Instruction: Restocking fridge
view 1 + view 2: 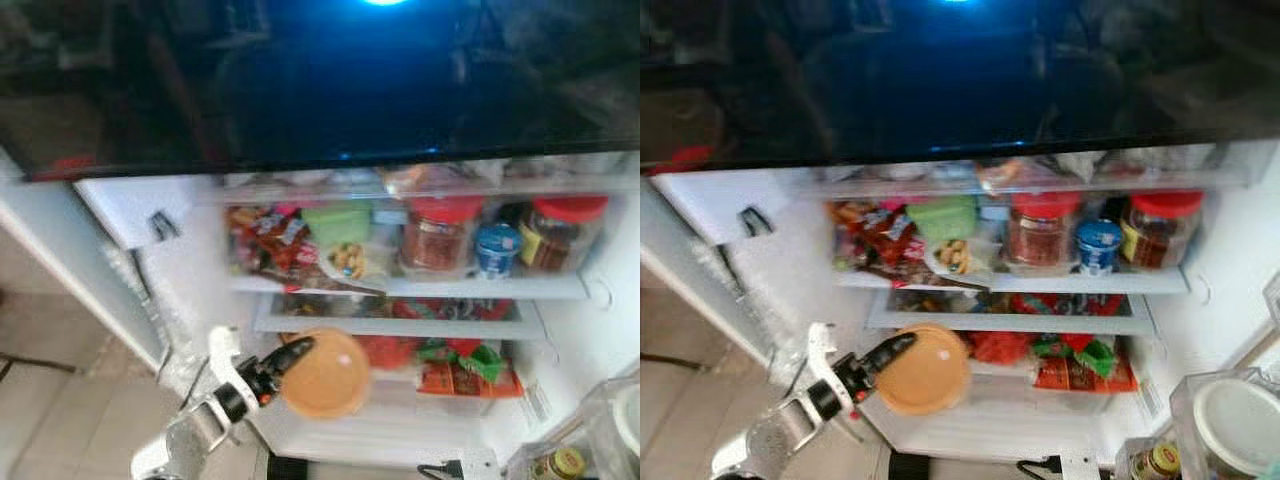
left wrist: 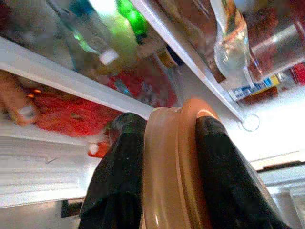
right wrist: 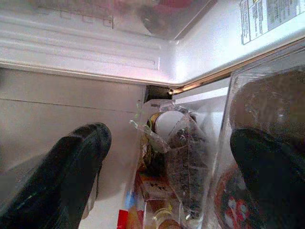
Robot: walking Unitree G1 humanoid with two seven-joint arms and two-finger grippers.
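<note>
Orange tub (image 1: pixel 325 373): I hold this shallow round lidded tub on edge in front of the open fridge (image 1: pixel 190 280), level with its lower drawer (image 1: pixel 460 385) and toward the drawer's left end.
My left gripper (image 1: pixel 292 358): clamped on the tub, one black finger (image 2: pixel 119 176) on each face.
Lower drawer: red and green packets inside, just behind the tub.
Middle shelf (image 1: pixel 400 287): above the drawer; two red-capped jars (image 1: pixel 438 232), a small blue-topped tub (image 1: pixel 497 247), a green box (image 1: pixel 337 222) and snack packets.
My right gripper (image 3: pixel 167 176): fingers spread wide, gripping nothing, near the fridge's bottom right corner by bagged goods and a clear container (image 1: pixel 1230 420).
</note>
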